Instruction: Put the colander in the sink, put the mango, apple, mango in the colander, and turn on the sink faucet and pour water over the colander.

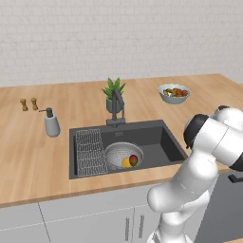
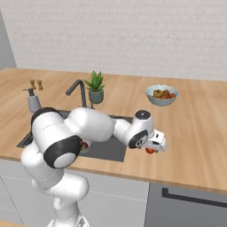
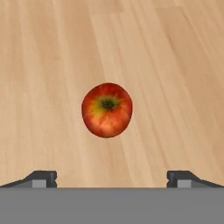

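The grey perforated colander (image 1: 113, 153) sits in the dark sink (image 1: 154, 138), beside the wire rack. Inside it lie a yellow mango (image 1: 126, 163) and a red-green mango (image 1: 134, 159). The dark sink faucet (image 1: 116, 107) stands behind the basin with no water showing. A red apple (image 3: 107, 109) rests on the wooden counter right of the sink. My gripper (image 3: 112, 177) hangs open straight above it, its fingertips spread wide and clear of it. From the right base view the gripper (image 2: 153, 146) hovers just over the apple (image 2: 150, 151).
A pale bowl heaped with fruit (image 1: 174, 93) stands at the back right of the counter. A potted plant (image 1: 114, 92) sits behind the faucet. Left of the sink are a soap pump bottle (image 1: 51, 124) and two small shakers (image 1: 28, 104).
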